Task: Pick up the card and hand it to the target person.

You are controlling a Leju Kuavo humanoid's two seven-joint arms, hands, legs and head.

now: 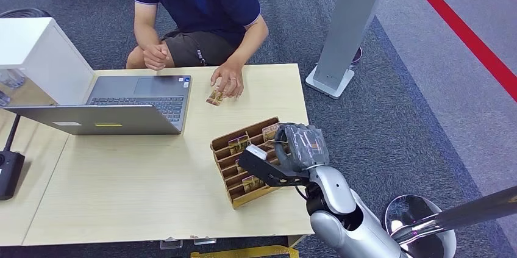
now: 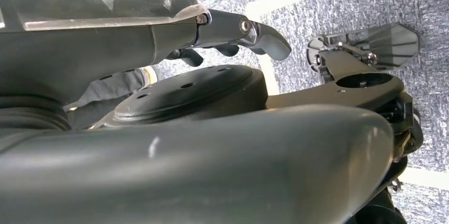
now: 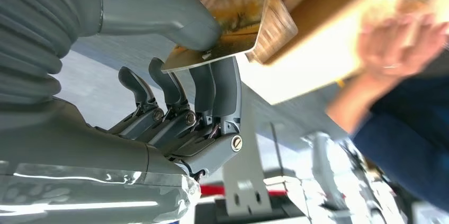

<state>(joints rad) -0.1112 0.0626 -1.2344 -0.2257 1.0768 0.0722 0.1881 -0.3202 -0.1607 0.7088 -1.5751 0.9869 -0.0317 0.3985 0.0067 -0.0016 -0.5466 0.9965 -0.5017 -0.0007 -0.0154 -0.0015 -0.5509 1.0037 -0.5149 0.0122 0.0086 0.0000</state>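
The right hand (image 3: 174, 75) is pinching a card (image 3: 233, 33) between its thick thumb and the two nearest dark fingers (image 3: 225, 83), while the other fingers are curling loosely away from it. Judging by this, the pick-up step is being completed: the card is sitting in the grip directly over the wooden card rack (image 1: 244, 166), seemingly only just clear of its slots. In the head view the hand is hovering at the rack's far right corner.

The next move is probably calling for a lift clear of the rack and a reach forward and to the left, toward the person's hand (image 1: 227, 80) resting on the table (image 1: 134, 191) well beyond the fingertips. A thin pinch like this could be letting the card slip or tilt during the swing.

The card is looking flat and rigid, yellowish-gold with a darker printed pattern, its pale edge facing the wrist camera.

The left hand (image 2: 233, 30) is hanging by the floor; it is open.
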